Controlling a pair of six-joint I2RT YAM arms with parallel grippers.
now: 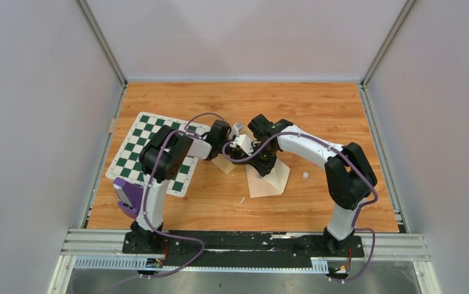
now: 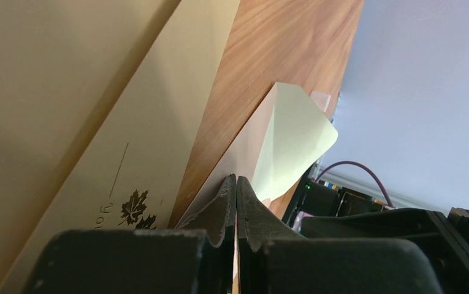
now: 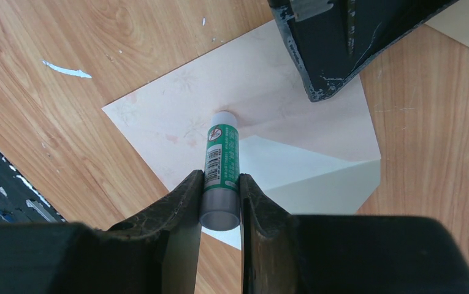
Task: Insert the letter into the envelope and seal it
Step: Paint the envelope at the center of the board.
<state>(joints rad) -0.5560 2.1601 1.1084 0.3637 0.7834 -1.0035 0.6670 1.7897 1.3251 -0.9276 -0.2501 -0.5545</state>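
A pinkish envelope (image 1: 271, 180) (image 3: 268, 92) lies on the wood with its pale flap (image 3: 305, 168) (image 2: 293, 135) open. My right gripper (image 3: 221, 180) (image 1: 262, 162) is shut on a green glue stick (image 3: 222, 156), whose white tip rests on the envelope near the flap's crease. My left gripper (image 2: 236, 180) (image 1: 241, 150) is shut, pinching a thin edge of the envelope; its fingers (image 3: 336, 43) stand at the envelope's far edge. Beside the envelope lies a cream sheet (image 2: 133, 208) (image 1: 222, 164) with a thin printed line and dark maple leaves. It looks like the letter.
A green-and-white chequered mat (image 1: 146, 153) lies at the left, with a purple block (image 1: 127, 193) at its near corner. A small white disc (image 1: 305, 175) sits right of the envelope. White scraps (image 3: 66, 69) dot the wood. Grey walls close three sides.
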